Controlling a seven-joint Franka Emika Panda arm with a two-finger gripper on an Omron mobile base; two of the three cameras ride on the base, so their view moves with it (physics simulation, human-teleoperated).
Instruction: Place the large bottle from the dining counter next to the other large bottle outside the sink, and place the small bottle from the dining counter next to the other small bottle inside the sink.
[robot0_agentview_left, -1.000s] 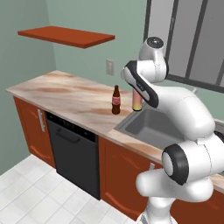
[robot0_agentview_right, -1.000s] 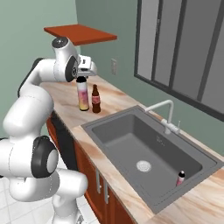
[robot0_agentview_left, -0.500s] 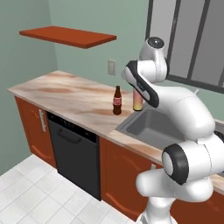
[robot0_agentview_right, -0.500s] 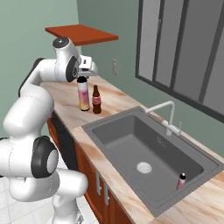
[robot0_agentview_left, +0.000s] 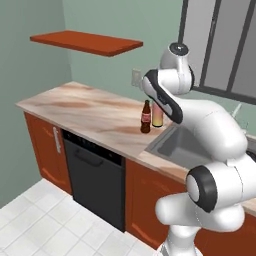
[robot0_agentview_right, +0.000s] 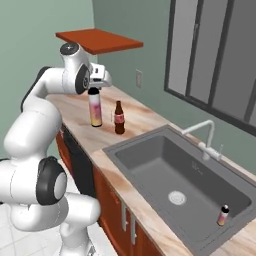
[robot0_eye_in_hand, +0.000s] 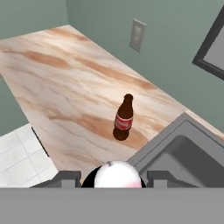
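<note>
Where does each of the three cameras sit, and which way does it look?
Left base view: behind the arm on its left, facing the worktop; white arm at right.
Right base view: behind on its right, facing the sink; arm at left.
Hand view: on the hand, looking down past the large bottle.
All share the other large bottle.

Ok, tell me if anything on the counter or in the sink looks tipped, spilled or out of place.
Nothing stands out. The pink-yellow bottle is held upright in the gripper, and the brown bottle stands upright on the counter left of the sink. A small bottle stands upright in the basin's near right corner. No spill shows.
</note>
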